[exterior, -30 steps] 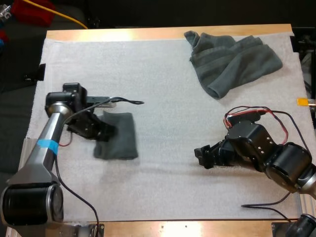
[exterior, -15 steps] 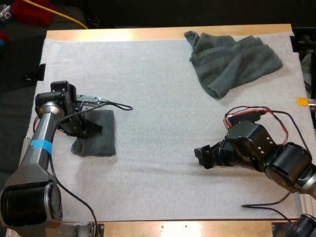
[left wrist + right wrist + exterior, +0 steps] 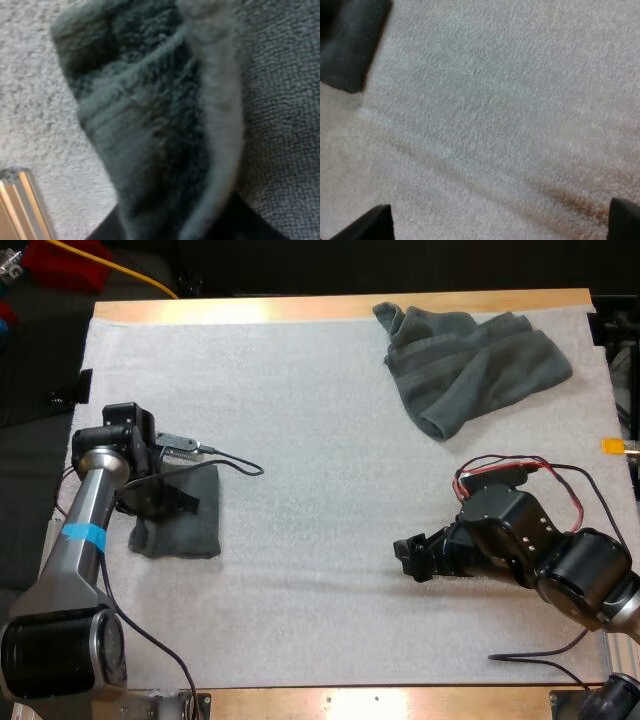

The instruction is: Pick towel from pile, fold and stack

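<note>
A folded dark grey-green towel lies flat at the left side of the white mat. My left gripper is low on its left part, shut on a thick fold of the towel, which bulges up between the fingers. A second towel, crumpled, lies at the mat's far right. My right gripper hovers high over bare mat at the near right, open, its fingertips wide apart with nothing between them. A corner of the folded towel shows far ahead of it.
The mat's left edge and a metal rail of the table are close beside the folded towel. Bare mat stretches between the two arms and along the near edge.
My left gripper has dragged the folded towel leftward, close to the mat's left edge, slowing over the last half second. The right arm and the crumpled towel have not moved.
</note>
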{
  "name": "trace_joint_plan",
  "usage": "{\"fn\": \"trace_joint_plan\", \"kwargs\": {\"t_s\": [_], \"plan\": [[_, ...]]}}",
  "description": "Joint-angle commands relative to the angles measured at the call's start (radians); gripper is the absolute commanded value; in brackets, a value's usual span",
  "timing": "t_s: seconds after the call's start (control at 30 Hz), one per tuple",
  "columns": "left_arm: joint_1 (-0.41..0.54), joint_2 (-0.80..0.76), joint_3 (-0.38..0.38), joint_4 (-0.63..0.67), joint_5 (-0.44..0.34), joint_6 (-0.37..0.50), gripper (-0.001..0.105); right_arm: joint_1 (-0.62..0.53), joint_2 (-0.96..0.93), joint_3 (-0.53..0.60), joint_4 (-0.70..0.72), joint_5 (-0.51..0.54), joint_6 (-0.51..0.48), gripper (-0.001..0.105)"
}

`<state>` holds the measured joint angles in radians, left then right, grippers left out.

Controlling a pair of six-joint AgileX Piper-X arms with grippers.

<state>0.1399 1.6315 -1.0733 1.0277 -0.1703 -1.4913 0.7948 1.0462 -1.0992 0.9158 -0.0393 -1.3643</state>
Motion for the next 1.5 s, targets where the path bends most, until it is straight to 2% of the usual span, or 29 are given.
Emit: {"fn": "trace_joint_plan", "kwargs": {"t_s": [0.0,0.07,0.13,0.17,0.23,0.3,0.57,0.67,0.83,1.07,1.3,1.47], "plan": [[0.000,-0.007,-0.006,-0.001,-0.022,0.001,0.038,0.002,-0.007,-0.005,0.007,-0.009,-0.003,0.081],[0.000,-0.007,-0.006,0.002,-0.030,0.001,0.050,0.002,-0.007,-0.005,0.007,-0.009,-0.003,0.081],[0.000,-0.007,-0.006,0.001,-0.090,-0.005,0.065,0.002,-0.007,-0.005,0.007,-0.009,-0.003,0.081],[0.000,-0.007,-0.006,0.001,-0.116,-0.009,0.068,0.002,-0.007,-0.005,0.007,-0.009,-0.003,0.081],[0.000,-0.007,-0.006,0.001,-0.211,-0.060,0.070,0.002,-0.007,-0.005,0.007,-0.009,-0.003,0.081],[0.000,-0.013,-0.006,0.002,-0.252,-0.080,0.069,0.002,-0.007,-0.005,0.007,-0.009,-0.003,0.081],[-0.002,-0.129,-0.006,-0.005,-0.241,-0.089,0.069,0.002,-0.007,-0.005,0.007,-0.009,-0.003,0.081],[-0.002,-0.189,-0.006,-0.002,-0.204,-0.089,0.069,0.002,-0.007,-0.005,0.007,-0.009,-0.003,0.081],[-0.002,-0.288,-0.006,0.029,-0.081,-0.106,0.069,0.002,-0.007,-0.005,0.007,-0.009,-0.004,0.081],[-0.002,-0.402,-0.006,0.109,0.040,-0.142,0.069,0.002,-0.007,-0.005,0.007,-0.027,-0.005,0.081],[-0.002,-0.496,-0.006,0.151,0.240,-0.167,0.069,0.002,-0.007,-0.005,0.005,-0.026,-0.008,0.081],[-0.002,-0.523,-0.006,0.156,0.263,-0.169,0.069,0.002,-0.007,-0.005,0.005,-0.031,-0.008,0.081]]}}
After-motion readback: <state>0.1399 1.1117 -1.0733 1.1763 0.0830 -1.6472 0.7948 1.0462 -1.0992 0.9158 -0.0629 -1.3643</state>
